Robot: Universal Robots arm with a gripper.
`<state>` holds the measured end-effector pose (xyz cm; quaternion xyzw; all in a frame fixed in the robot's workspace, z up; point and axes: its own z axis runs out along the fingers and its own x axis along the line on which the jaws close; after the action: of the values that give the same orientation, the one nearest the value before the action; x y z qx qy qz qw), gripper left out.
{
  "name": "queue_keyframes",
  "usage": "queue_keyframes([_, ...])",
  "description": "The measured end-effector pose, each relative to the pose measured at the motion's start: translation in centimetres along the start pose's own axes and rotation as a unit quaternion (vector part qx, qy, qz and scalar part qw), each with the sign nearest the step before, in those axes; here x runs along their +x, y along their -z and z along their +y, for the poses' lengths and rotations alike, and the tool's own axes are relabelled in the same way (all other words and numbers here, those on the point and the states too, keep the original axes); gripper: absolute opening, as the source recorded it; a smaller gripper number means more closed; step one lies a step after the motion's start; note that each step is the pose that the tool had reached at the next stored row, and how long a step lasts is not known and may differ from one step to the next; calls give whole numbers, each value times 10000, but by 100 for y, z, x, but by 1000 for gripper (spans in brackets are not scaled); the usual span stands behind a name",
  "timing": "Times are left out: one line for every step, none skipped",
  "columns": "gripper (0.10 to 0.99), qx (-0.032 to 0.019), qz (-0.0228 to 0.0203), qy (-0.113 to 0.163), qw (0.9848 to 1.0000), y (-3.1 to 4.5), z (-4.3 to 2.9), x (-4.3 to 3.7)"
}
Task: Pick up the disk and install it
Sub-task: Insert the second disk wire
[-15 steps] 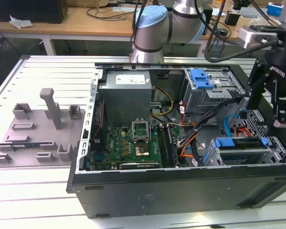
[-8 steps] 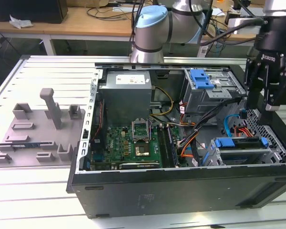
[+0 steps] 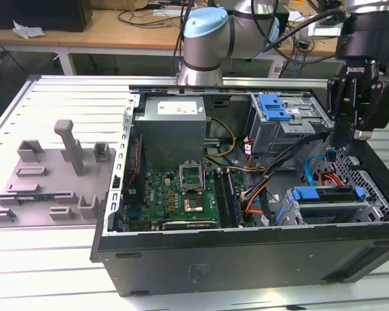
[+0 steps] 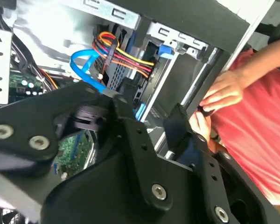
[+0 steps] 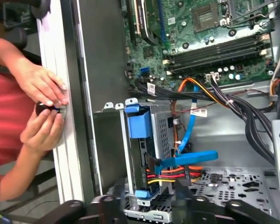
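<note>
Fingers (image 4: 128,112) stand moderately apart in the second wrist view and we see nothing held between them; cables and the drive bay show through the gap.

- The disk (image 3: 325,194) sits in the lower drive bay at the near corner of the open computer case (image 3: 246,253), on the exterior view's right. It lies flat, its blue carrier frame running along the upper edge and a greyish metal body beneath. We cannot make out a label.
- In the first wrist view a red, yellow and black cable bundle (image 5: 170,175) and a flat blue cable (image 5: 189,158) reach the bay.
- The gripper (image 3: 343,146) hangs above the case interior, just behind the disk's bay and beside the upper cage with the blue latch (image 3: 274,107). It points downward, well clear of the motherboard (image 3: 181,197).
- The arm comes in from above on the exterior view's right; its grey and blue joint (image 3: 206,39) is behind the case.
- A person's hands (image 5: 42,107) are at the outer edge of the case, pinching a small black object; a red sleeve is behind them.
- A grey fixture plate (image 3: 48,178) lies on the counter (image 3: 52,272), right beside the case.
</note>
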<state>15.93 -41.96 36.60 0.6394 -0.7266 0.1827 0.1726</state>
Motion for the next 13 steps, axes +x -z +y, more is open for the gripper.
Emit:
queue_keyframes([478, -5, 48, 6, 10000, 1, 24, -11])
queue_keyframes([478, -9, 74, 9, 10000, 1, 40, -18])
queue_keyframes([478, -15, 110, 14, 9999, 1, 63, -28])
queue_keyframes([478, -22, 136, 18, 9999, -1, 78, -34])
queue_keyframes([478, -30, 154, 24, 9999, -4, 88, -38])
queue_keyframes([478, -71, 190, 50, 9998, -9, 93, -43])
queue_keyframes([478, -130, 220, 85, 9996, -13, 94, -45])
queue_keyframes([478, -201, 245, 127, 9994, -19, 95, -48])
queue_keyframes([478, -250, 258, 157, 9992, -33, 95, -56])
queue_keyframes([478, -254, 261, 160, 9992, -37, 96, -59])
queue_keyframes([478, -253, 263, 163, 9992, -39, 96, -62])
queue_keyframes([478, -248, 281, 167, 9992, -41, 97, -69])
queue_keyframes([478, -242, 322, 167, 9990, -41, 97, -74])
